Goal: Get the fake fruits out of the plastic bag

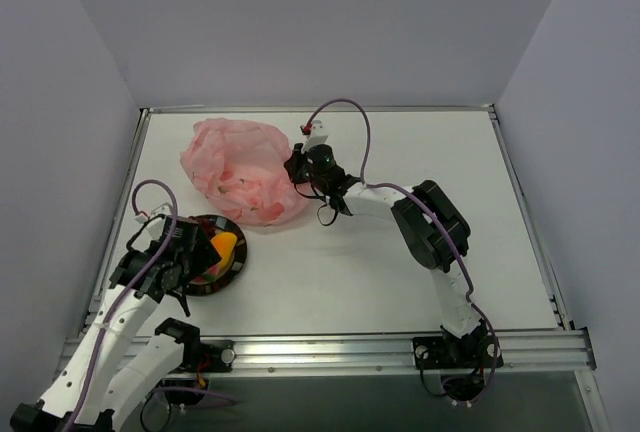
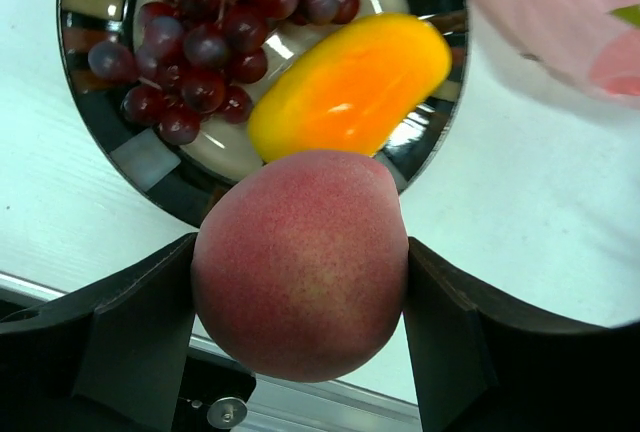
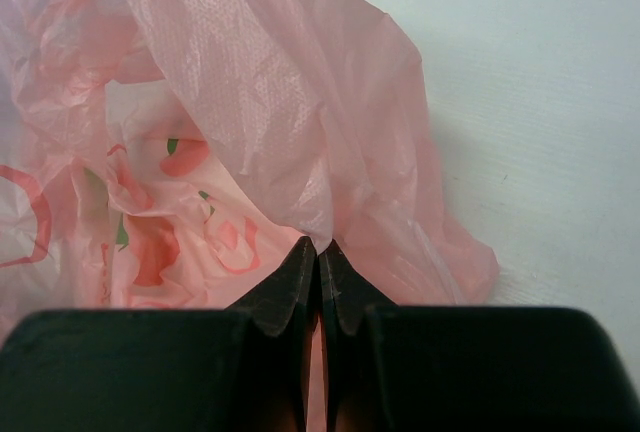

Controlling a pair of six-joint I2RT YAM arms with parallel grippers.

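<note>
top: bag [image 1: 243,180] crumpled toward far-left corner of surface [image 1: 350,272], plate [image 1: 212,280] by its left edge | left wrist: left end effector [image 2: 300,252] spread wide, clamping peach [image 2: 300,332] above plate rim; mango [image 2: 350,87] on plate beside grapes [image 2: 210,42], long axis slanting lower-left to upper-right | right wrist: right end effector [image 3: 319,262] fully closed, pinching a bag fold

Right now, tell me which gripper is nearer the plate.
Left. The left gripper holds the peach right at the plate rim. The right gripper is farther off, beyond the plate, shut on the plastic bag.
</note>
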